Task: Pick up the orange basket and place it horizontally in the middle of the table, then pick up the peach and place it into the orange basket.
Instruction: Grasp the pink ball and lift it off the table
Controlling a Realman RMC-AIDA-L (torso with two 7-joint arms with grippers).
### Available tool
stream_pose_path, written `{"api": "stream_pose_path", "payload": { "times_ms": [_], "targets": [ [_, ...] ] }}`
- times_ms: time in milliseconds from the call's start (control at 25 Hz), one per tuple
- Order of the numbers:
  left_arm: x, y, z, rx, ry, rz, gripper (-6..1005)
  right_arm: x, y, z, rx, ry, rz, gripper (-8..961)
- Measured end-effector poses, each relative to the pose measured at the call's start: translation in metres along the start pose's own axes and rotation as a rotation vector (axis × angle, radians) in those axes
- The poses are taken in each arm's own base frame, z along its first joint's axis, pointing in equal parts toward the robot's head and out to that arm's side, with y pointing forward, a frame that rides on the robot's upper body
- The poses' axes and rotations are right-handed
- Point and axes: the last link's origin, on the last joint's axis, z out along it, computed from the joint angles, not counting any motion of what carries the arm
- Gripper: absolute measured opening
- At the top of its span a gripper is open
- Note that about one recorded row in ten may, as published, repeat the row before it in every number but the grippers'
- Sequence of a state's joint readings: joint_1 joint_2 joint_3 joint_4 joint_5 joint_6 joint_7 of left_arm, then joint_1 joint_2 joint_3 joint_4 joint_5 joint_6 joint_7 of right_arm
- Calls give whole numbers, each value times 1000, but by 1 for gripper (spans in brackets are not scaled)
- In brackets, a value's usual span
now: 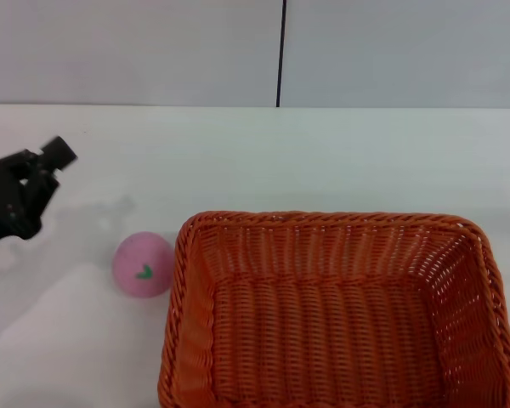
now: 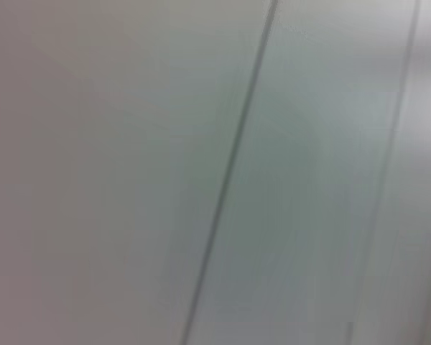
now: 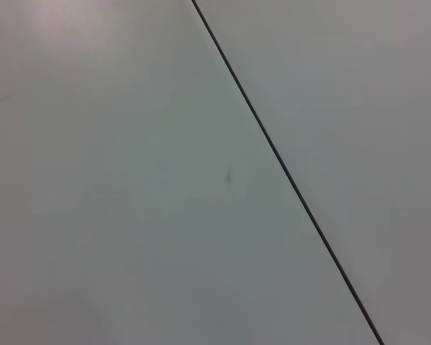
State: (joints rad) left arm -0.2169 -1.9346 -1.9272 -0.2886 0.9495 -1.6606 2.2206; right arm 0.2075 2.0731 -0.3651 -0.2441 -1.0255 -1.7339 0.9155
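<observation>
Left tool (image 1: pixel 47 166), grip unclear, hovers above the worktop (image 1: pixel 280 161) near the peach (image 1: pixel 143 265) beside the orange basket (image 1: pixel 331 314); best descend straight over the fruit.

We see only our left arm in the head view; it enters near the table's left edge, a dark mass raised above the surface, its left gripper (image 1: pixel 42 170) reaching toward the far side of the table and tilted slightly upward; the end is blurred, so we cannot tell how its fingers stand. Its shadow falls on the table just beside it, so it hangs clear of the surface rather than resting on it. Our right arm does not show in the head view at all; neither wrist view shows any part of its own arm or gripper, only plain pale surfaces crossed by a dark seam.
</observation>
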Motion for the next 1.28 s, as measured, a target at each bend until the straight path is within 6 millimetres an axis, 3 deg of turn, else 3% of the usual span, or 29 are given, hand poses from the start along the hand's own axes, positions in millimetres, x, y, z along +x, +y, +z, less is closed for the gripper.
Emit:
{"api": "stream_pose_path", "payload": {
  "times_ms": [160, 400, 520, 600, 1000, 1280],
  "targets": [
    [-5, 0, -2, -18, -58, 3, 15, 0, -1, -1, 6, 3, -1, 474],
    [-30, -17, -3, 176, -156, -28, 67, 1, -1, 1, 8, 8, -12, 474],
    [-37, -17, 0, 166, -207, -26, 93, 2, -1, 2, 6, 9, -11, 474],
    [-47, -14, 3, 117, -295, -28, 310, 2, -1, 2, 6, 10, -11, 474],
    [-59, -8, -2, 64, -404, -42, 541, 3, -1, 1, 6, 14, -10, 473],
    [-67, -4, 2, 43, -452, -37, 759, 4, 0, 0, 10, 15, -3, 474]
  ]
}}
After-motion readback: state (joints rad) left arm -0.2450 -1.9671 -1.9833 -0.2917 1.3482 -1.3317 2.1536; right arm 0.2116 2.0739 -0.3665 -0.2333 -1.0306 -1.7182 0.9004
